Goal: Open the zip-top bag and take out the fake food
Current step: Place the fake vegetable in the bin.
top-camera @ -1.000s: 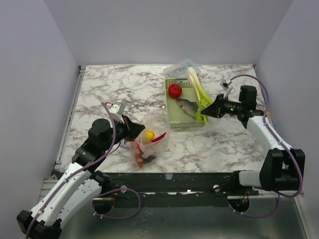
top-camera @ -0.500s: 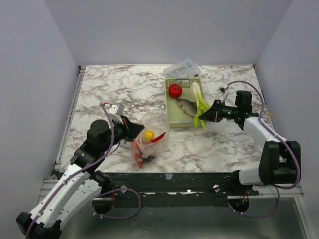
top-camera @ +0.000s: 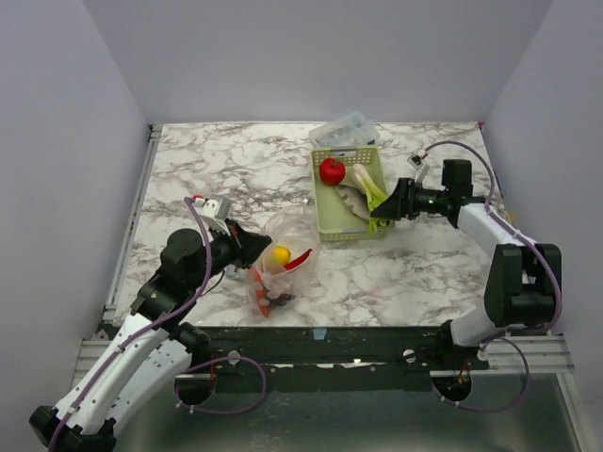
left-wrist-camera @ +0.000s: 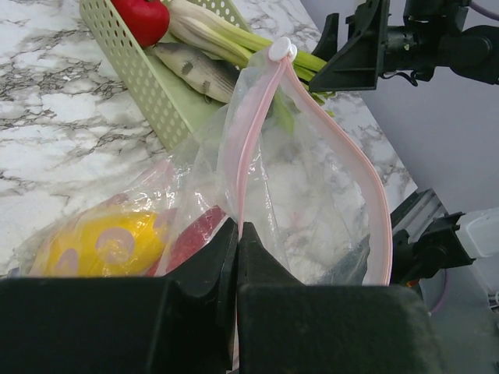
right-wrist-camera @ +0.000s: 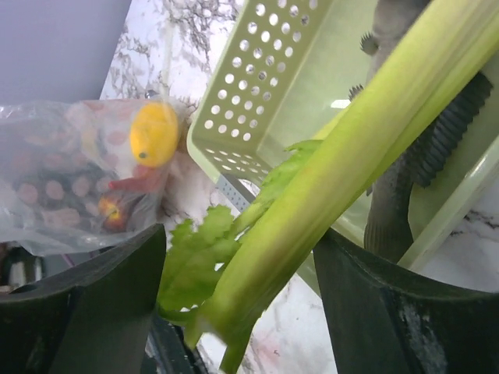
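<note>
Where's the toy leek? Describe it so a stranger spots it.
Find the pale green slotted plastic basket right of centre on the marbled table. Beside its round red toy fruit and grey toy fish, the leek is the only long stalk, white fading to green, leafy end over the near rim.

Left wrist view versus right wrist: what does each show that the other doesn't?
Left wrist only: the left gripper shut on the pink zip strip of the bag, and the red fruit in the basket. Right wrist only: a close-up of the right gripper open around the leek. Both: basket, leek, fish, and the lemon inside the bag.
</note>
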Motion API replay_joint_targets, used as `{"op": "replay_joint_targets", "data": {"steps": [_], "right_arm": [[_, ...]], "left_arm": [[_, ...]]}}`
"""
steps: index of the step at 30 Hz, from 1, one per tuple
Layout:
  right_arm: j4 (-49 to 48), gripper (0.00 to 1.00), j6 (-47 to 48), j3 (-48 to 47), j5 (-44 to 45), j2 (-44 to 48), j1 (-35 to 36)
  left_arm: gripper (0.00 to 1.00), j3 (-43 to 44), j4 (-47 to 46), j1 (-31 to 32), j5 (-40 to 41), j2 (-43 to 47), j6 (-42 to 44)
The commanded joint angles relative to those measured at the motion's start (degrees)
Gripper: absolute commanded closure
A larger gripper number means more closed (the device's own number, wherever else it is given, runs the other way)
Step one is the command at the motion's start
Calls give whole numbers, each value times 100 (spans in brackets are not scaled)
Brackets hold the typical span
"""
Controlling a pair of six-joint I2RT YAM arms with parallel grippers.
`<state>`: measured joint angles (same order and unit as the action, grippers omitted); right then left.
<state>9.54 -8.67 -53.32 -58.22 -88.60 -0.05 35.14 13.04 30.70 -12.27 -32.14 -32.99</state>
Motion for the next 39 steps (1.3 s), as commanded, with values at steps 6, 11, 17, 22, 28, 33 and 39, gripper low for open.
{"op": "replay_joint_targets", "data": {"steps": [6,11,17,22,28,33,39], "right_arm": [[1144,6,1648,-169,935,1358,5],[1556,4,2276,-287,1438,1879,5],[2589,4,3378,-930,-127,1817,5],[3569,2,4343,-1731,-1042,1615,5],[4171,0,4955,-2315,-1175,1469,142],[4362,0,5187,-2357,-1251,1364,351],[4461,0,5411,-2456,-704,1333,976]], "left_arm": [[100,44,46,-49,37,81,93],[100,160,110,-55,-10,22,152],[100,369,175,-64,-208,-131,179],[100,623,175,-64,-375,-363,145],[100,755,-94,-64,-602,-730,-14],[100,687,-526,-55,-846,-1022,-307],[100,757,-758,-45,-1067,-1243,-531]]}}
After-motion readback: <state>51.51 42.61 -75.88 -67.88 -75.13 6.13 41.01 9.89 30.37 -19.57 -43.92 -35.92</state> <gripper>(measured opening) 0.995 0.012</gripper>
